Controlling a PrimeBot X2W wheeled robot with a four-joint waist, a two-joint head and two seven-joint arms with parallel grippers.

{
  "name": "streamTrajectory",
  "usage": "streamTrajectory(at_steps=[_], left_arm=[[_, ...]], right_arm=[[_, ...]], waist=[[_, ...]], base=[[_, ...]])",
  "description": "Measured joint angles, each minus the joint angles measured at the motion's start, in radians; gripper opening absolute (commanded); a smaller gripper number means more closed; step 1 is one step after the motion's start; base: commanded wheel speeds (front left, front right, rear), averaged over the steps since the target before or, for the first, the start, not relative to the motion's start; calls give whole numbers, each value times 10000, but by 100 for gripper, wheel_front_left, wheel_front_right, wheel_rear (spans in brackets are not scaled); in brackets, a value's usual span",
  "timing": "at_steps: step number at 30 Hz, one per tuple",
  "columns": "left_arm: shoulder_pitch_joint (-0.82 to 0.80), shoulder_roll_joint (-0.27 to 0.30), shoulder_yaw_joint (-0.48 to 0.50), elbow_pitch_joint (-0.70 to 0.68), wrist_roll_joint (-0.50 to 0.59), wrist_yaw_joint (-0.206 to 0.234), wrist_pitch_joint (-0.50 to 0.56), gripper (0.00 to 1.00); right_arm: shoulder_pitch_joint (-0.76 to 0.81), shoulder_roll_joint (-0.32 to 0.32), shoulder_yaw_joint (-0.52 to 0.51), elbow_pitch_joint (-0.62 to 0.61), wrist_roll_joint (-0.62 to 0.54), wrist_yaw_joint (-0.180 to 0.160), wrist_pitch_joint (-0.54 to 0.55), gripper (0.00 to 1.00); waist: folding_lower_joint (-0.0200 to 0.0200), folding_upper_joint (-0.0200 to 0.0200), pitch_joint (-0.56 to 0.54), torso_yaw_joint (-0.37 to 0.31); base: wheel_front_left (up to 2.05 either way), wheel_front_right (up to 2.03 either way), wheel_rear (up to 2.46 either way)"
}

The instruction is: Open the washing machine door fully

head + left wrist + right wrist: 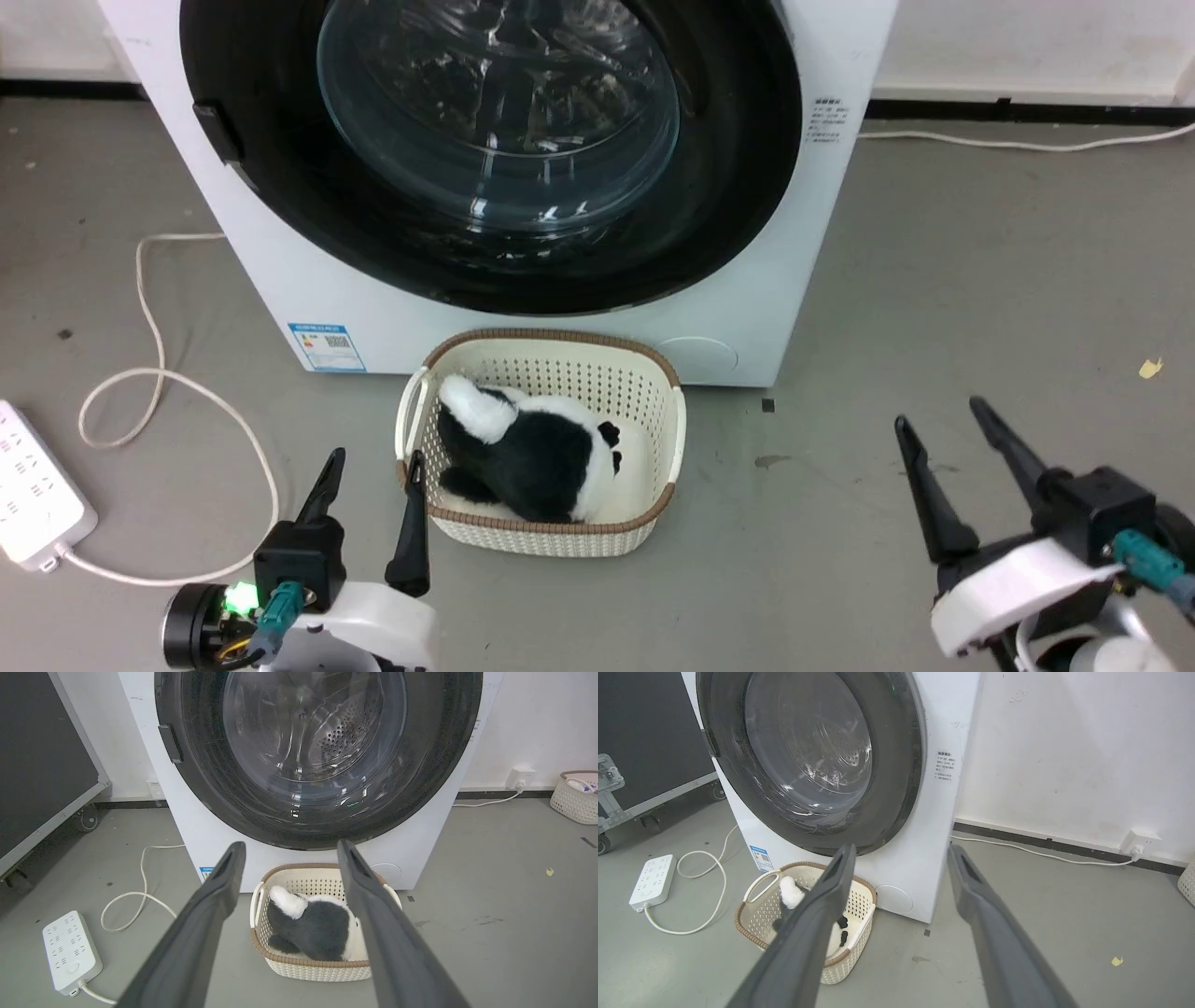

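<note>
The white washing machine (551, 327) stands ahead on the grey floor. Its round glossy black door (738, 187) with the bulging glass window lies flat against the front, with a small dark latch at its left rim. In the left wrist view the same door (420, 788) sits above my fingers, and in the right wrist view the door (896, 788) is seen at an angle. My left gripper (376, 455) is open low at the left, empty. My right gripper (941, 411) is open at the lower right, empty, well short of the machine.
A cream woven basket (653, 523) holding a black-and-white plush toy (532, 453) stands on the floor right before the machine. A white power strip (33, 495) and looping cable (149, 392) lie left. A dark wheeled case (42, 765) stands far left; another basket (577, 795) at the right wall.
</note>
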State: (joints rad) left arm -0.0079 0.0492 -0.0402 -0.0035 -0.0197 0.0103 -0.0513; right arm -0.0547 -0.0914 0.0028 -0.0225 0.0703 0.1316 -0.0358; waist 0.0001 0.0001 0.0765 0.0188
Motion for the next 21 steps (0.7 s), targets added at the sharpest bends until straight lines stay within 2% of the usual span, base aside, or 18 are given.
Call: streamTrajectory(at_steps=[8,9,10,21], left_arm=[[-204,0,-136,-81,-17,58,-163,100],[-221,0,-144,-90,-27,61,-196,100],[-250,0,-157,-100,-38,84,-205,100],[-454,0,-397,-211,-121,221,-430,100]], right_arm=[[-751,-343,12,-92,391,0,127,100],[-846,-360,8,-98,491,0,155,38],[-953,-374,10,-98,587,0,176,0],[-2351,-414,-291,150,1659,0,518,0]], waist=[[0,0,390,156],[0,0,436,180],[0,0,481,204],[0,0,973,473]], base=[[0,0,0],[0,0,0],[0,0,0],[0,0,0]])
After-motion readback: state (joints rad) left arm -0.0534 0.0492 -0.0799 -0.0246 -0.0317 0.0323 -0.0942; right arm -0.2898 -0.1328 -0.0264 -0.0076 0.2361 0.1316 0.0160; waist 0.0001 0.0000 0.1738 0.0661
